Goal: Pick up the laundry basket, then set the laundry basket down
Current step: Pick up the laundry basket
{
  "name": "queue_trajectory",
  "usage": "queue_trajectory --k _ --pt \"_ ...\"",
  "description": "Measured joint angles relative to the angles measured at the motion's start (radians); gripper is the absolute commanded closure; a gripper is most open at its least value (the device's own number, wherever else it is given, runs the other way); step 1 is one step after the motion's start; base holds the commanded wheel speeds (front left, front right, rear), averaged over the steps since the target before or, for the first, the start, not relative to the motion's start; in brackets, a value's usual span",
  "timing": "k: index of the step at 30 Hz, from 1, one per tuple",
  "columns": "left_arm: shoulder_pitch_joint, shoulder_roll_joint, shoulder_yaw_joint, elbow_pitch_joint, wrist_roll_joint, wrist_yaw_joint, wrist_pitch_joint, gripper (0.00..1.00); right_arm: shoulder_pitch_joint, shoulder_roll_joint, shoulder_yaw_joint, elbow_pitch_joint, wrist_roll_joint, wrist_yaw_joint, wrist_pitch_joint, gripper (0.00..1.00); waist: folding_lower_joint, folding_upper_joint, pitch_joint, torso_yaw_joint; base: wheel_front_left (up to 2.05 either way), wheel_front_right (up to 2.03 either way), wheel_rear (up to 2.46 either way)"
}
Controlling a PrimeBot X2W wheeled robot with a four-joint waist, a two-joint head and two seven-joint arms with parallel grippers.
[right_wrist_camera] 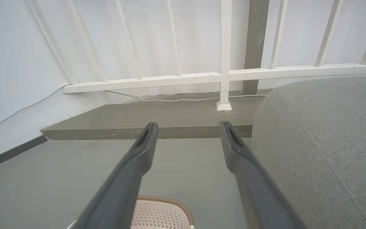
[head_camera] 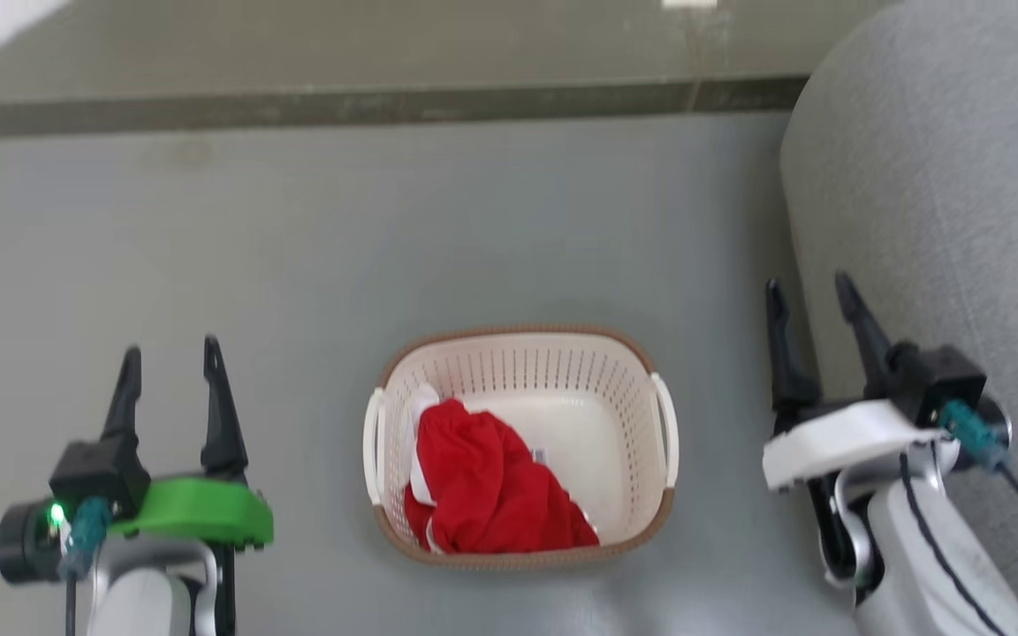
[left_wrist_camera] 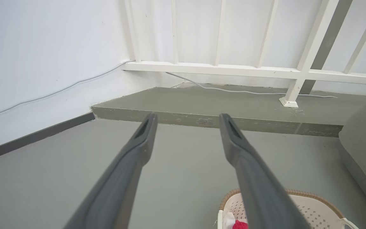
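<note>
Looking down, saw the left gripper (head_camera: 171,346) low on the left and the right gripper (head_camera: 808,282) low on the right. Found both with fingers spread apart and holding nothing.

Saw the laundry basket (head_camera: 518,330) between the two grippers, standing flat on the grey floor (head_camera: 297,247) and touching neither one. Found it well apart from the left gripper and about as far from the right one. Spotted a brown rim all round the top, little holes in the cream sides, and a white handle (head_camera: 374,446) on each short side. Found a red cloth (head_camera: 482,486) heaped in the basket's near left corner, with a bit of white cloth (head_camera: 423,402) peeking out at its far end.

Noticed a big grey sofa (head_camera: 942,177) along the floor's right side, just beside the right gripper. Could not tell about touching there.

Further out, saw bare floor, then a low step (head_camera: 368,104) along the floor's far edge. On the step, spotted a thin white cable (left_wrist_camera: 233,91). Past that, saw a white railing (left_wrist_camera: 214,68) and a white wall (left_wrist_camera: 43,47) at the far left corner.
</note>
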State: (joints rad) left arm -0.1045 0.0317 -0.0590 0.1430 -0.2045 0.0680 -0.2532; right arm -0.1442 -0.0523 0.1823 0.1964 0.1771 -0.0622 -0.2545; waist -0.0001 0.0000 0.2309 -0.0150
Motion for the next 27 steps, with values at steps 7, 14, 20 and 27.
queue_trajectory --k 7,14,20,27 --pt "0.116 0.002 0.002 -0.007 0.022 0.003 0.000 0.00 0.100 0.005 0.025 0.030 0.017 0.000 0.000 0.00 0.0000 0.0000 -0.100 -0.006 0.00 0.00 0.00" --pt "0.191 0.004 0.001 -0.019 0.024 0.003 0.000 0.00 0.149 0.007 0.031 0.031 0.019 -0.002 0.000 0.00 0.0000 0.0000 -0.174 -0.015 0.00 0.00 0.00" --pt "0.223 0.007 0.000 -0.037 0.024 0.003 0.000 0.00 0.161 0.007 0.035 0.019 0.020 -0.007 0.000 0.00 0.0000 0.0000 -0.216 -0.026 0.00 0.00 0.00" --pt "0.239 0.008 -0.002 -0.062 0.024 0.003 0.000 0.00 0.175 0.007 0.037 0.006 0.020 -0.010 0.000 0.00 0.0000 0.0000 -0.224 -0.029 0.00 0.00 0.00"
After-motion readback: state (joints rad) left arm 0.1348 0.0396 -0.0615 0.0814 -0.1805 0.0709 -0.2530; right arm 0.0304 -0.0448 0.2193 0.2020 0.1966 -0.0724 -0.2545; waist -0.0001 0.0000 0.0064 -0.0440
